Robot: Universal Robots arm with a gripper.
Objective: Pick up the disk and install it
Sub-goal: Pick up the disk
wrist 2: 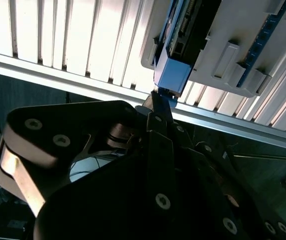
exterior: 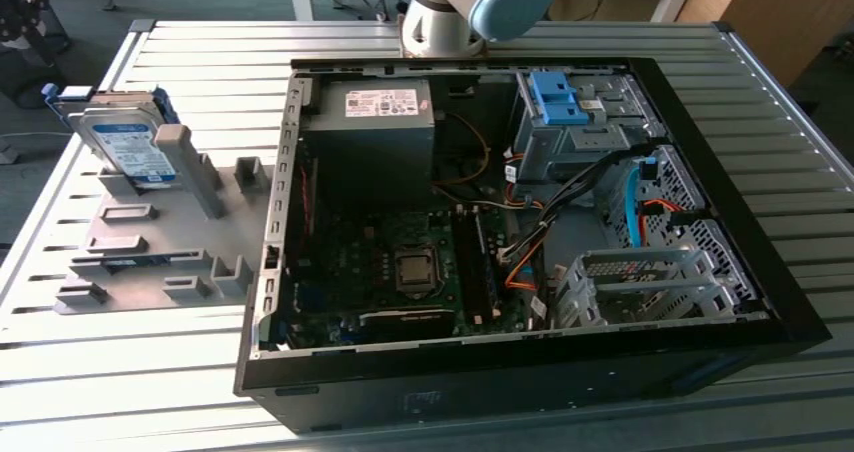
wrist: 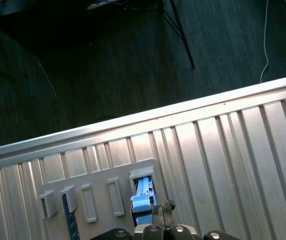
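Silver, blue-bracketed disk [exterior: 124, 144] stands on edge in the grey holder [exterior: 147, 247] by the slatted table's [exterior: 534, 42] edge, just beside the gripper [wrist 2: 158, 102]; it is not gripped.

The bench [exterior: 134, 372] is ribbed bare metal, silvery with a soft sheen that glares in both wrist views. The disk [exterior: 134, 150] has a smooth silver metal shell and a paper-like white-and-blue label. Its bracket [wrist 2: 172, 75] is bright blue plastic, smooth and faintly glossy. The holder [exterior: 147, 242] beneath looks like matt grey plastic. The computer case [exterior: 747, 352] is matt black outside and dull sheet metal within. Its drive cage [exterior: 641, 282] is perforated metal.
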